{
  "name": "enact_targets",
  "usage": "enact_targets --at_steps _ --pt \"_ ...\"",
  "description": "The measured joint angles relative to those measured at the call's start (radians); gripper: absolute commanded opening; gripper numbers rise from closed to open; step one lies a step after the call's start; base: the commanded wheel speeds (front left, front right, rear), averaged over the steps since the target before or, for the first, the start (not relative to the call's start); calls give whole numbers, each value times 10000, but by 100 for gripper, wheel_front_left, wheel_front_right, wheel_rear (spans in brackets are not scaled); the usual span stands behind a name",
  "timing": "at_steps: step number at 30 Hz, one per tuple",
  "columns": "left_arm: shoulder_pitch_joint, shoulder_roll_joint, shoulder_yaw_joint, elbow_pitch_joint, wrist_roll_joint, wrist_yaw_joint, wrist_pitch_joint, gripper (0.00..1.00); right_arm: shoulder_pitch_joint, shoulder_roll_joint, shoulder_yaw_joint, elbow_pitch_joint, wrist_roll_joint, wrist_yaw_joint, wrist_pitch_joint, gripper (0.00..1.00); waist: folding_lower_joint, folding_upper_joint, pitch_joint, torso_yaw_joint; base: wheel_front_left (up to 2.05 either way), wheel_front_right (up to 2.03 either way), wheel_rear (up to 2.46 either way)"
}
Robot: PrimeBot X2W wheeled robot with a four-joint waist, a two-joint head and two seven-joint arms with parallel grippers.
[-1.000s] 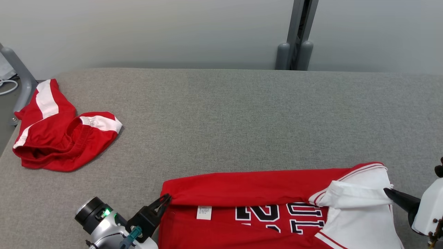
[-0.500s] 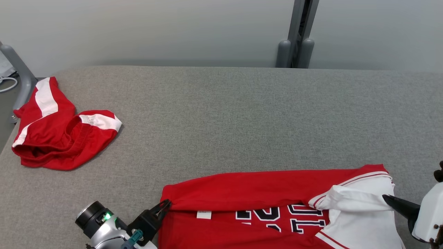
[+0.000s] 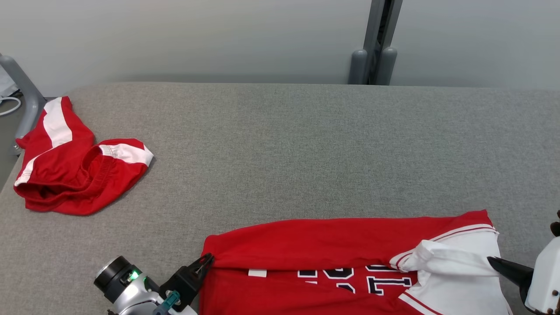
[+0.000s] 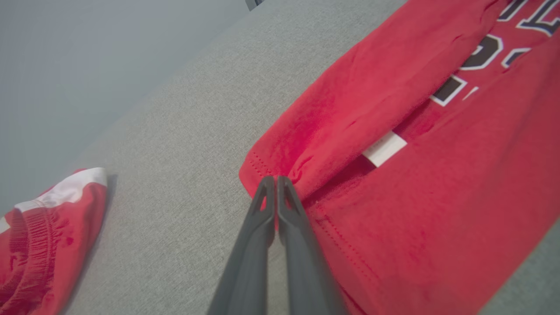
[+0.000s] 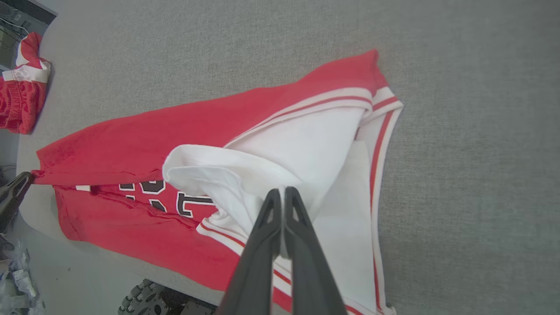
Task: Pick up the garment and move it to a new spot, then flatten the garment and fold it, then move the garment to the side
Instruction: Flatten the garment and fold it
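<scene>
A red jersey (image 3: pixel 315 240) with white sleeve panels and black numbers lies at the near edge of the grey table (image 3: pixel 284 144), its far half folded toward me. My left gripper (image 3: pixel 208 260) is shut on the jersey's red hem corner (image 4: pixel 267 173). At the other end my right gripper (image 3: pixel 491 260) is shut on a bunched white sleeve fold (image 5: pixel 245 175). The jersey (image 5: pixel 183 135) hangs partly over the table's front edge in the right wrist view.
Crumpled red shorts (image 3: pixel 72 166) with white stripes sit at the table's far left, also shorts (image 4: pixel 39 245) in the left wrist view. A grey post (image 3: pixel 376 41) stands behind the table. A metal frame leg (image 3: pixel 22 94) rises at the left edge.
Both grippers have drawn the held fold of the jersey toward the near edge, covering more of the numbers and the label. The camera has tilted slightly.
</scene>
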Motion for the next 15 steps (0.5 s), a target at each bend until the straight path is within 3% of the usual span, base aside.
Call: enact_targets --at_steps 2,3,4,11,15 --pt "2 -35 -86 33 -40 -33 13 0 105 50 -104 -21 -274 0 105 1 0 0 17 12 0 0 0" --pt "2 -48 -100 58 -50 -31 15 55 142 63 -113 -19 -372 0 113 100 1 -1 17 17 0 0 0" --pt "2 -63 -98 86 -54 2 58 100 153 102 -157 2 -428 0 203 100 0 0 14 21 0 0 0" --pt "4 -58 -38 242 -82 234 113 100 360 489 -545 -48 -610 0 1179 100 0 0 -45 21 0 0 0" --pt "2 -56 -6 247 -153 309 88 100 318 589 -857 -280 -957 0 1124 100 0 0 -56 7 0 0 0"
